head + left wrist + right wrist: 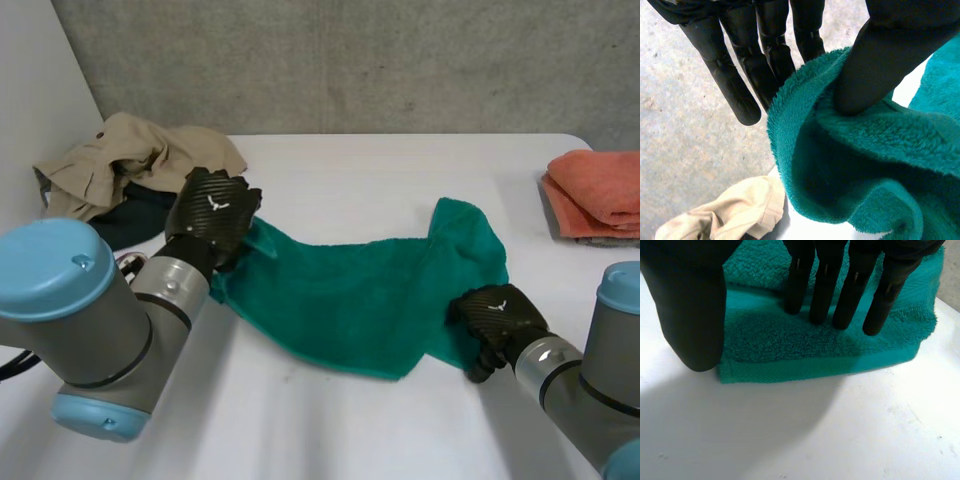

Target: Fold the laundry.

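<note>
A green towel [350, 300] lies stretched across the middle of the white table [330, 420]. My left hand [213, 212] is at its left end, lifted a little off the table. There the thumb [885, 60] presses a bunched edge of the towel [865, 165] against the fingers [735, 85] behind it. My right hand [497, 315] is at the towel's near right corner. Its straight fingers [840, 290] rest their tips on the towel [815, 340], and the thumb [687, 315] stands just off the hem, above bare table.
A crumpled beige garment [130, 160] lies over a dark one [135, 215] at the far left, just beyond my left hand. Folded orange towels [600, 190] sit at the far right edge. A grey wall runs behind the table.
</note>
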You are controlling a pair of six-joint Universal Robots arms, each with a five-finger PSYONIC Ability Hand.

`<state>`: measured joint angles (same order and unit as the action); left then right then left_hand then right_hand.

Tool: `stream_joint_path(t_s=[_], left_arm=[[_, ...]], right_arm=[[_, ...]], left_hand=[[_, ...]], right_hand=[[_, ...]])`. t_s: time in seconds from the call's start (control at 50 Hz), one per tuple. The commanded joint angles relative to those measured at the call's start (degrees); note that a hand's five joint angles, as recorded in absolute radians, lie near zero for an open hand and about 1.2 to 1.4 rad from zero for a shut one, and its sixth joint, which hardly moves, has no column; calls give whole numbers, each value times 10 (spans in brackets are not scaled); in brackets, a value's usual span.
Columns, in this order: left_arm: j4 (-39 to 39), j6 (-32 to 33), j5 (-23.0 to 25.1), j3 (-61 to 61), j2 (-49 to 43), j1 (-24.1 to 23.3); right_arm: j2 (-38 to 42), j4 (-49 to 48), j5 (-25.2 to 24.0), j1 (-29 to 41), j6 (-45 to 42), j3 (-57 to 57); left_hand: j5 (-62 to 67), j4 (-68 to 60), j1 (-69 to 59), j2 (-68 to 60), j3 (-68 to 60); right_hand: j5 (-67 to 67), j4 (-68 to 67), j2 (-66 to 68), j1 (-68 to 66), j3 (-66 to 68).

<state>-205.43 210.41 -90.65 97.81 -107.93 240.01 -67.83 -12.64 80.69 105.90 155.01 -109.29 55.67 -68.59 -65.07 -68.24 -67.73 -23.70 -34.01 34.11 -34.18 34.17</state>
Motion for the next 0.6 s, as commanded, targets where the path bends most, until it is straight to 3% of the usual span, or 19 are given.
stream_joint_path(t_s=[0.02, 0.3, 0.38, 0.44, 0.52, 0.6], left_arm=[[5, -1, 0, 4, -2, 2], [8, -2, -1, 9, 19, 3], [24, -3, -1, 12, 33, 5], [38, -3, -1, 13, 53, 12], [68, -6, -1, 15, 92, 33], [125, -34, -1, 12, 172, 69]], right_arm=[[23, -33, 3, -1, -3, 14], [64, -63, 9, -4, -46, 61], [60, -74, 9, -8, -65, 67], [52, -87, 8, -8, -71, 72], [-20, -73, 6, -13, -74, 86], [-114, 35, -1, -54, -113, 128]], left_hand=[[143, -114, -149, -118, -123], [143, -114, -149, -118, -123], [143, -114, -149, -118, -123], [143, -114, -149, -118, -123], [143, -114, -149, -118, -123], [143, -114, -149, -118, -123]], right_hand=[[-139, -135, 135, -134, 134], [-268, -265, 264, -264, 264], [-462, -459, 458, -458, 458], [-463, -460, 459, -458, 458], [-463, -460, 459, -458, 458], [-463, -460, 459, -458, 458]])
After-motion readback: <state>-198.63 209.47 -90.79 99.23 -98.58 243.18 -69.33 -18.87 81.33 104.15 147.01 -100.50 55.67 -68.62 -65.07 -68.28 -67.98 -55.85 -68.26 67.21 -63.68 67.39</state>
